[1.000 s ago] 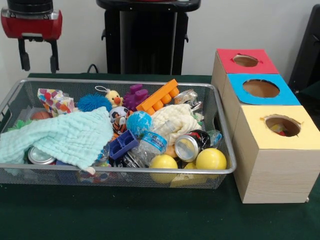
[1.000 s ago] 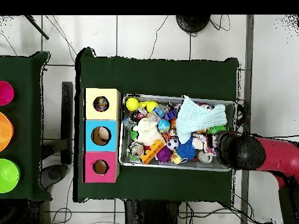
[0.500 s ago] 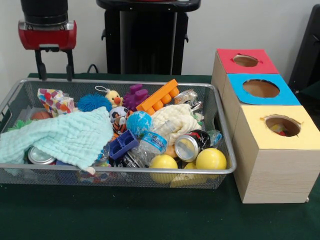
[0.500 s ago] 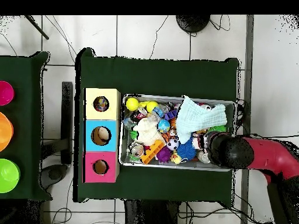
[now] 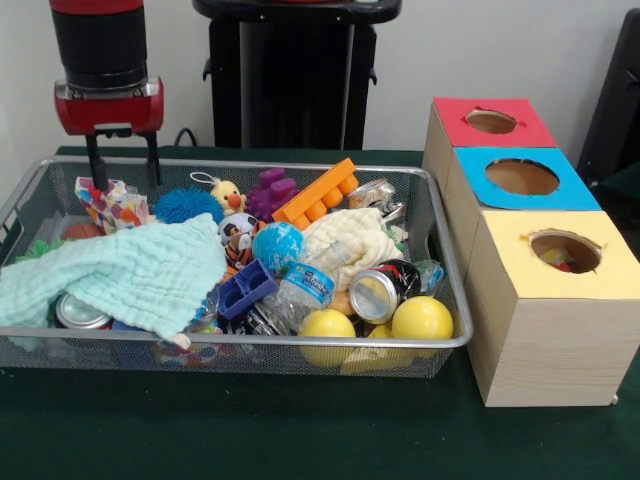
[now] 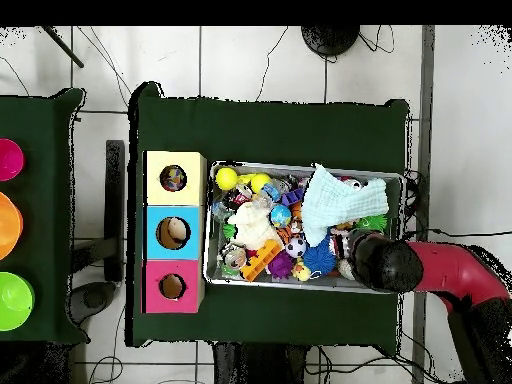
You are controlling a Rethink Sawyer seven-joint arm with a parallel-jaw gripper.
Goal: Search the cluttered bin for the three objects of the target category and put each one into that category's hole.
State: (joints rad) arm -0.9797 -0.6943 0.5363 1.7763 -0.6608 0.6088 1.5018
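The silver wire-mesh bin (image 5: 250,348) (image 6: 300,284) is full of toys. One polka-dot cloth (image 5: 110,202) lies bunched at its far left corner in the front view. My gripper (image 5: 124,176) is open, its two black fingers straddling the space just above and behind that cloth. In the overhead view my arm (image 6: 385,263) covers that corner. The yellow-topped box (image 5: 550,300) (image 6: 174,178) stands right of the bin; something colourful shows inside its hole (image 5: 565,250).
A mint-green waffle cloth (image 5: 120,272) drapes over the bin's left half. A cream cloth (image 5: 350,240), yellow balls (image 5: 420,318), cans, a bottle, an orange block (image 5: 318,195) and a blue spiky ball (image 5: 185,205) fill the rest. Blue-topped (image 5: 520,178) and red-topped (image 5: 490,122) boxes stand behind the yellow one.
My gripper has come down and moved right, from above the bin's far left corner to just over the polka-dot cloth. It stays open. Nothing in the bin has moved.
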